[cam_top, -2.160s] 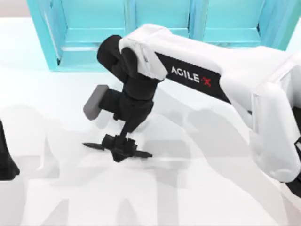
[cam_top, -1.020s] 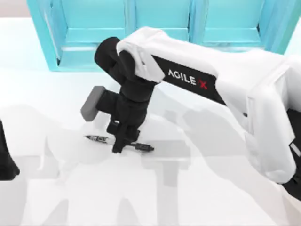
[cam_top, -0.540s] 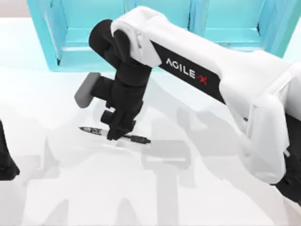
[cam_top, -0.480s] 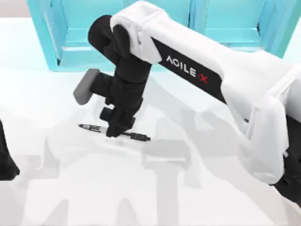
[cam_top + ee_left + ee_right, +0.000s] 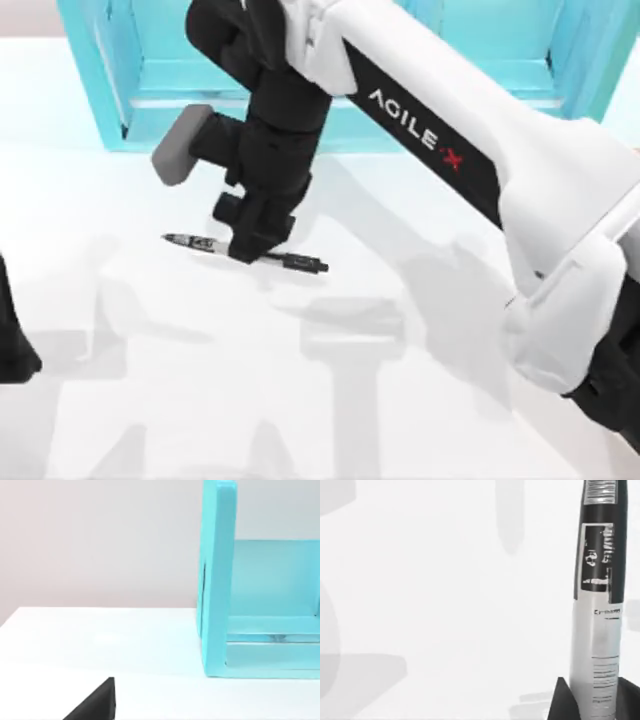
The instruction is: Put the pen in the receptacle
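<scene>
Left gripper parked at the surface's left edge, finger state impossible to tell. Turquoise receptacle standing open beyond the fingers. Right gripper fingers pinching the pen mid-barrel, ends protruding either side.

The pen looked like smooth black plastic with a paler matt label band, the table was a smooth matt white, the receptacle a smooth turquoise plastic, and the right arm wore glossy white shells.
</scene>
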Action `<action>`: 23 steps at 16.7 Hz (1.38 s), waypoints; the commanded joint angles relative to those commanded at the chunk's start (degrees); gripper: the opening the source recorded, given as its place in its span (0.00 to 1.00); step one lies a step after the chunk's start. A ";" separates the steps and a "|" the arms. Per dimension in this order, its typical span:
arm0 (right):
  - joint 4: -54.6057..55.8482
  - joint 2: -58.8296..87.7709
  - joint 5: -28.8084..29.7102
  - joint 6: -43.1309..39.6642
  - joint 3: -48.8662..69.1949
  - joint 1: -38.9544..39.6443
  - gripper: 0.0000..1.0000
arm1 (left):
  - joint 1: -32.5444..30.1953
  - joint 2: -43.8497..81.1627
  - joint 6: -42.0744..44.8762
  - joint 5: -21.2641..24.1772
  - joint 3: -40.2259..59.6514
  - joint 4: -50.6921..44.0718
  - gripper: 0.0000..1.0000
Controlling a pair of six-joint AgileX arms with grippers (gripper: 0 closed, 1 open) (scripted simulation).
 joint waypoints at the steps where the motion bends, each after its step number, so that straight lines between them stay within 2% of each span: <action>1: -0.36 0.07 0.03 -0.01 0.41 0.01 0.00 | 0.00 0.00 0.00 0.00 0.00 0.00 1.00; 7: -0.67 -0.30 0.31 0.67 0.00 -0.37 0.00 | 0.00 0.00 0.00 0.00 0.00 0.00 1.00; 11: -5.19 -3.67 4.30 9.17 -4.19 -6.71 0.00 | 0.00 0.00 0.00 0.00 0.00 0.00 1.00; 15: -10.17 -10.08 10.98 27.23 -10.86 -18.12 0.00 | 0.00 0.00 0.00 0.00 0.00 0.00 1.00; 23: -12.04 -22.62 24.40 78.10 -26.89 -42.99 0.00 | 0.00 0.00 0.00 0.00 0.00 0.00 1.00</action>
